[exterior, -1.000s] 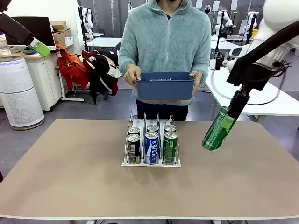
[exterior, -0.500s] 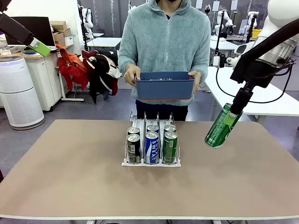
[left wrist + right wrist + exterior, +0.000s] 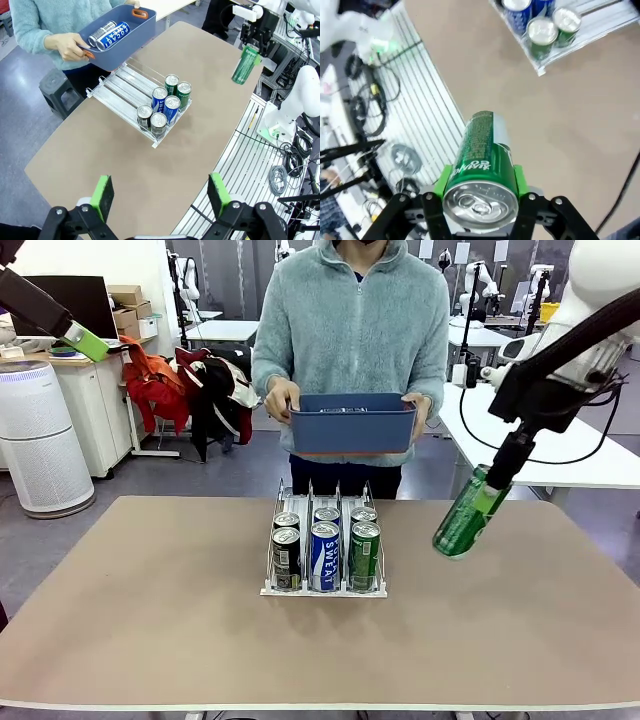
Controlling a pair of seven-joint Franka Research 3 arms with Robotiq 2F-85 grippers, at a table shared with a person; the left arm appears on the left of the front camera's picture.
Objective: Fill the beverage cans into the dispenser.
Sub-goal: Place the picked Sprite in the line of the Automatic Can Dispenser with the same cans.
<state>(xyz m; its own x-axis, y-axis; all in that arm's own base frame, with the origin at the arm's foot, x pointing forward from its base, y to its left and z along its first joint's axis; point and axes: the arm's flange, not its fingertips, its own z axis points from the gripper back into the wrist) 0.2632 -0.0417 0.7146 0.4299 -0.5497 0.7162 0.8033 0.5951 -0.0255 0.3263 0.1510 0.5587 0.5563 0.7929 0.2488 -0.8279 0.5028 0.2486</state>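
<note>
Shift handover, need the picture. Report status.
Right jaws shut on green can, tilted, aloft right of dispenser. Left jaws open, empty. Six cans racked. Blue bin held at dispenser's back end.

In the front view the blue bin [image 3: 354,430] hides most of its contents behind its near wall. The dispenser's [image 3: 322,592] rear cans [image 3: 327,514] sit half behind the front row. The left arm [image 3: 35,302] runs off the edge at ten o'clock (one green pad shows). In the right wrist view the dispenser is cut at one o'clock, and the green can [image 3: 480,150], its print blurred, covers most of the right gripper's [image 3: 480,182] pads.
</note>
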